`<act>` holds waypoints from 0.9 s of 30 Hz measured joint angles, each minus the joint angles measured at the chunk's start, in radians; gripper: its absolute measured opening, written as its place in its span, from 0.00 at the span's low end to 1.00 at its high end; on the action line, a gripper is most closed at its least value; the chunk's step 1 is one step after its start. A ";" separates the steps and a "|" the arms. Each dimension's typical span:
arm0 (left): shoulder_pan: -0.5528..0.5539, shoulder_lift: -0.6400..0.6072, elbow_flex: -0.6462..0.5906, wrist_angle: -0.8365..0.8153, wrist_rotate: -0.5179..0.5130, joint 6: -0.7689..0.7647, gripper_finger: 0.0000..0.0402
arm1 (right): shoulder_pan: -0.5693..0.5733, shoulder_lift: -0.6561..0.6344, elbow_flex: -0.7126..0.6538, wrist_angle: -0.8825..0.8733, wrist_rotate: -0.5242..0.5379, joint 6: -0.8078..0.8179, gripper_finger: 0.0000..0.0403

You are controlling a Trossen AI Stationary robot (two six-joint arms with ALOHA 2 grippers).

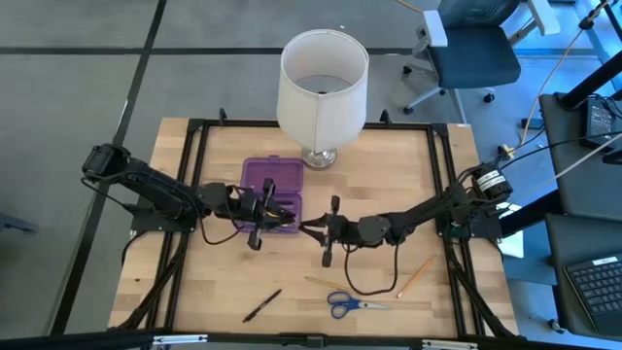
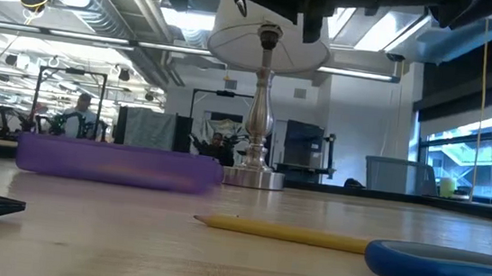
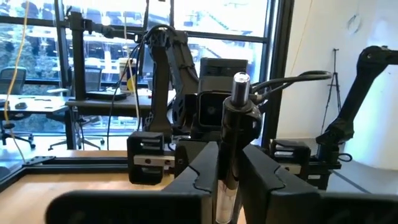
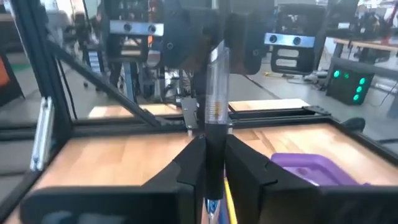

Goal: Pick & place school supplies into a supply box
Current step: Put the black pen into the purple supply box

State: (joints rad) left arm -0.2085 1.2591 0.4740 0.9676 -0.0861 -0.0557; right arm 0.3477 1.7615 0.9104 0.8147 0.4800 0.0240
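Closest to both wrist cameras is one pen (image 3: 239,118), and each arm has hold of it. The left gripper (image 3: 229,180) has its fingers (image 3: 199,171) pressed in on the pen's clear half. The right gripper (image 4: 210,168) pinches the black half between its own fingers (image 4: 245,165).

From above, I see the two arms reaching in from opposite sides of the tabletop (image 1: 389,175), held well above it and nearly level. They meet tip to tip near the middle. The pen bridges the short gap between them, over the near right corner of the purple box (image 1: 274,173). Its long axis runs along the line joining the two grippers, with the clear end towards the left arm and the black end towards the right. From table height the grippers show only as dark shapes along the upper edge, clear of the wood.

Other supplies lie apart along the near edge: a black pen (image 1: 262,305), a yellow pencil (image 1: 321,283), blue-handled scissors (image 1: 352,304) and an orange pencil (image 1: 416,276). Behind the box stands a white-shaded lamp (image 1: 323,83).
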 joint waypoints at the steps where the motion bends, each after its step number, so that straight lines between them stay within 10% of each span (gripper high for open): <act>1: 0.001 0.000 0.000 -0.002 0.004 0.001 0.07 | 0.000 0.000 0.000 -0.007 -0.001 -0.015 0.17; 19: 0.030 -0.002 0.000 -0.255 -0.024 -0.087 0.08 | 0.015 -0.245 0.000 -0.724 -0.138 0.330 0.46; 27: 0.129 -0.013 0.124 -0.816 -0.002 -0.193 0.07 | 0.057 -0.312 0.000 -0.933 -0.379 0.365 0.46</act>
State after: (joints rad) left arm -0.0796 1.2465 0.5977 0.1512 -0.0883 -0.2488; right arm 0.4051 1.4500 0.9104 -0.1183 0.1009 0.3887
